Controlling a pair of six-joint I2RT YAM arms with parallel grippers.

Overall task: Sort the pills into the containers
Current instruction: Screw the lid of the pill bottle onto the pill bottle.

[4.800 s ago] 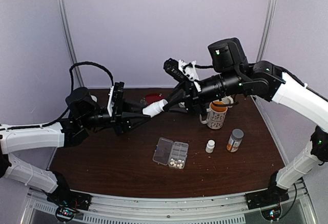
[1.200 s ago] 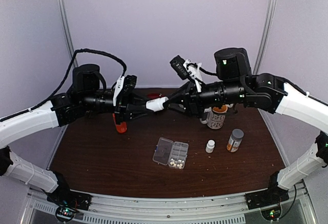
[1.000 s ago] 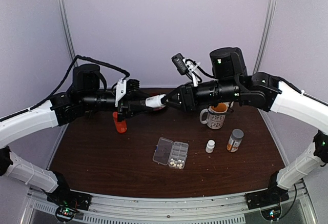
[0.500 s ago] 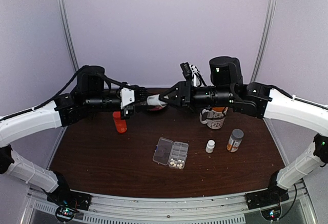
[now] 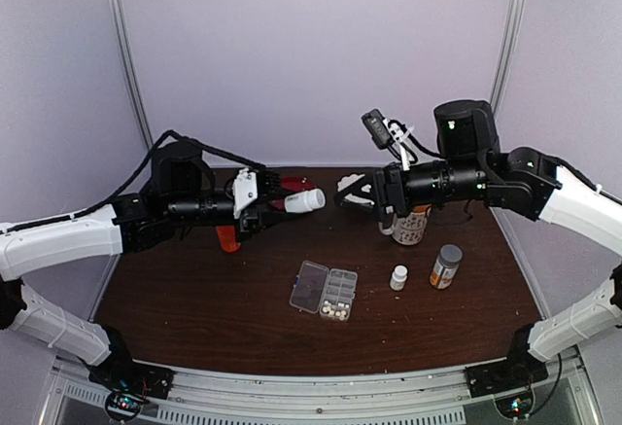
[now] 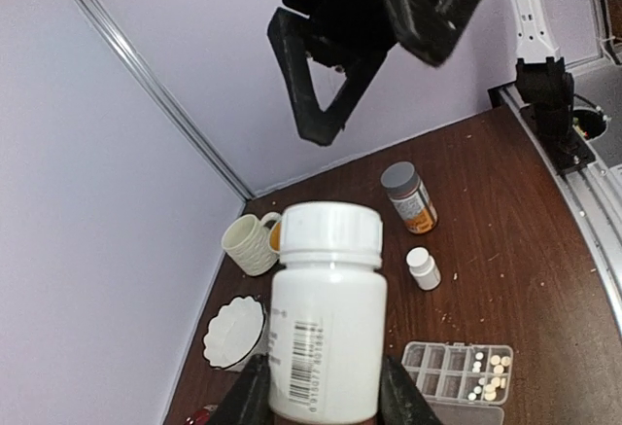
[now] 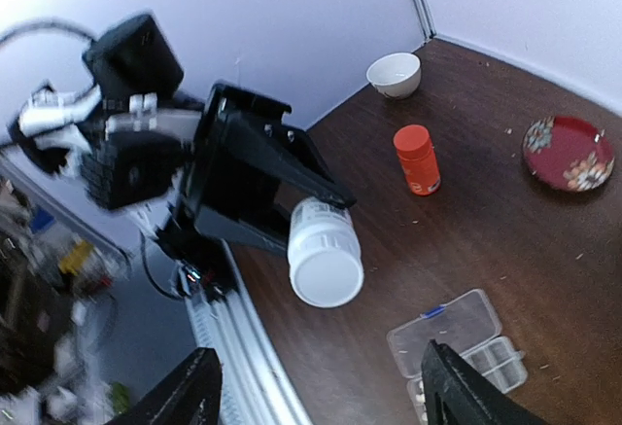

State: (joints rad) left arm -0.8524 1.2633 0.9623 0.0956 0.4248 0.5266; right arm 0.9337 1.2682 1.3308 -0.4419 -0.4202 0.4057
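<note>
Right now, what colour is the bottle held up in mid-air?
White bottle with a white cap; clearest in the left wrist view.

4 btls, 2 bowls, 1 mug, 1 red plate, 1 pill box.

Table carries pill box, bottles, mug.

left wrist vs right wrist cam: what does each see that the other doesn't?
Left wrist only: the mug, the grey-capped bottle, the small white bottle and the pills in the box. Right wrist only: the orange bottle. Both: the white bottle held in the left gripper, and the pill box.
</note>
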